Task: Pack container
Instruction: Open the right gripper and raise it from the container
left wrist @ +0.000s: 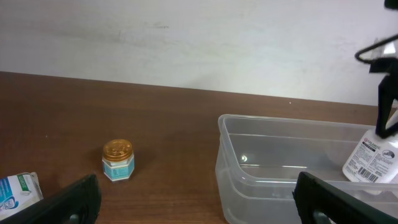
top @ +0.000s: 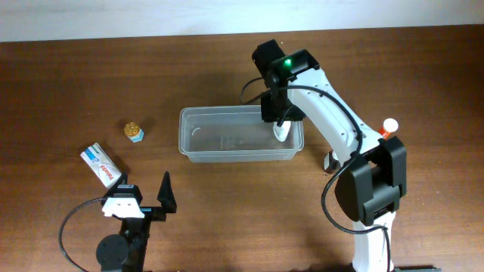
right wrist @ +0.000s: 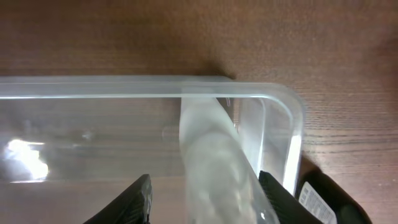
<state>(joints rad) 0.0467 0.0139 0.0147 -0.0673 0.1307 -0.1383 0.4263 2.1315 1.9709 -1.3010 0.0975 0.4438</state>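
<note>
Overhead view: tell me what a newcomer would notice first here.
The clear tub sits mid-table, and the right gripper reaches over its right end, releasing a white bottle inside. Left of the tub stands a small gold-lidded jar, with a white box nearer the front edge. The left gripper rests by that box, jaws open.

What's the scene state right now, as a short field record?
container: clear rectangular plastic tub, mid-table
right pincer: at the tub's right end, releasing a white labelled bottle inside the tub
left pincer: open, holding nothing, near table's front edge
outside the tub: small gold-lidded jar; white and blue box, both to its left
</note>
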